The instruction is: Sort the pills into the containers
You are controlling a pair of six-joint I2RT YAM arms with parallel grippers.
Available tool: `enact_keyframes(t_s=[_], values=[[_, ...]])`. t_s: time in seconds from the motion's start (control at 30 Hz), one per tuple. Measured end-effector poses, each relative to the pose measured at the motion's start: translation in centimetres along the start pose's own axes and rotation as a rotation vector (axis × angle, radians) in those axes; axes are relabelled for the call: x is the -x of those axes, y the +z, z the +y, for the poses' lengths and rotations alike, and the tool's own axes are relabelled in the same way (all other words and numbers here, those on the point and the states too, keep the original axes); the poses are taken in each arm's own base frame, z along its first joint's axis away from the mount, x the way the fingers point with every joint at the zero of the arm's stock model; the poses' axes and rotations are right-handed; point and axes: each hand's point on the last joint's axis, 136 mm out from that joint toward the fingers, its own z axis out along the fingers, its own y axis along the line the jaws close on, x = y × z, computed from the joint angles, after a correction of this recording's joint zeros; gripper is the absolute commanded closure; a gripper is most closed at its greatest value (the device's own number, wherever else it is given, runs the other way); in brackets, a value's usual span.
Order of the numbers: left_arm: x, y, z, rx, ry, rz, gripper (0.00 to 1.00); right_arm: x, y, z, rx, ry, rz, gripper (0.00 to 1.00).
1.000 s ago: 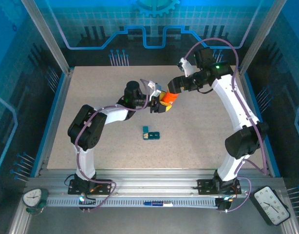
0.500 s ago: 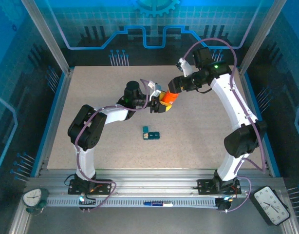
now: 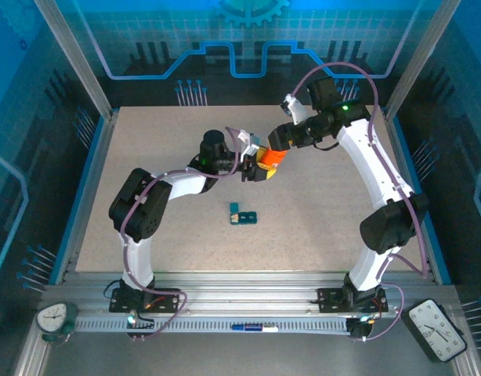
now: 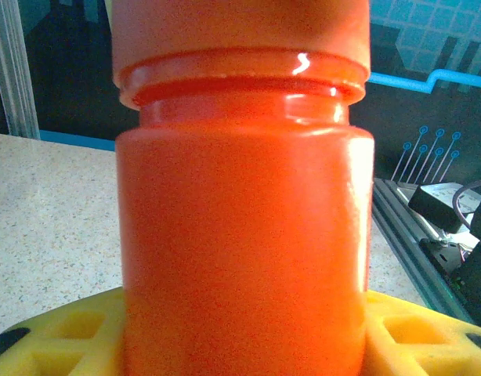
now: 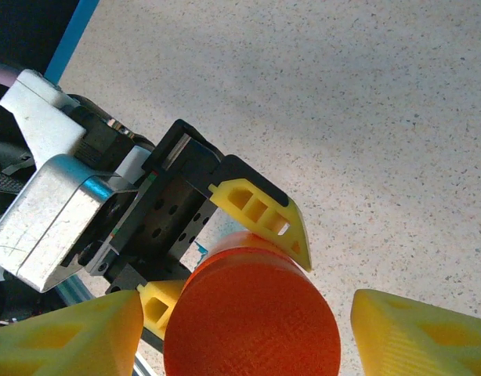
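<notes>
**Containers** (image 3: 243, 215): short dark-teal strip of joined square cells in moulded plastic. It lay flat near the middle of the desk (image 3: 327, 227), well apart from both arms. Judged light, rigid and smooth-walled, so apt to skid. Best pinched across its narrow width or steadied at one end. Cell contents were too small to tell.

**Orange bottle** (image 3: 270, 159): glossy, stiff cylinder with a ridged neck under a matt cap (image 5: 252, 313). It was held above the desk, beyond the strip.

**Left pincer** (image 3: 254, 168): yellow ribbed fingers, half-spread, clamped on the bottle's body.

**Right pincer** (image 3: 278, 146): its fingers flanked the cap; whether they pressed it could not be told.

**Desk**: speckled beige, matte.
</notes>
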Motion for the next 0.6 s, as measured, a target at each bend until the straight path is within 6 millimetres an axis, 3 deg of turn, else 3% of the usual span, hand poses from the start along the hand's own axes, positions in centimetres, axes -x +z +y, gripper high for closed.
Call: enact_keyframes(t_s=[0.3,0.6], values=[[0.0,0.0,0.0,0.000,-0.002,0.001,1.00,-0.4,0.6,-0.1,0.002,0.009,0.013,0.45],[-1.3,-0.3,0.1,0.001,-0.059,0.036,1.00,-0.9,2.1,-0.6,-0.071,0.047,-0.027,0.60]])
